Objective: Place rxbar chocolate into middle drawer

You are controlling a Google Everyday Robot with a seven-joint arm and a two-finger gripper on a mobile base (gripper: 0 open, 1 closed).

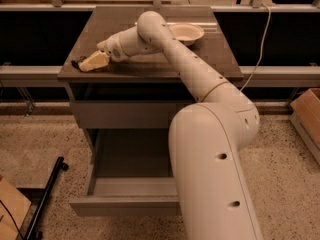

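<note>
My gripper [91,62] is low over the front left corner of the dark tabletop [150,64], at the end of the long white arm. A small dark thing [76,64] shows just at the gripper's tip, lying on the table; it looks like the rxbar chocolate, mostly hidden by the gripper. I cannot tell whether the gripper holds it. The middle drawer [125,205] is pulled out below the table, with its grey tray [130,156] bare where it shows. The arm covers the drawer's right part.
A white bowl [186,32] sits at the back of the tabletop. The upper drawer front [125,115] is closed. A black pole [47,196] lies on the floor at the left. Cardboard boxes stand at the far right [307,114] and the bottom left [10,209].
</note>
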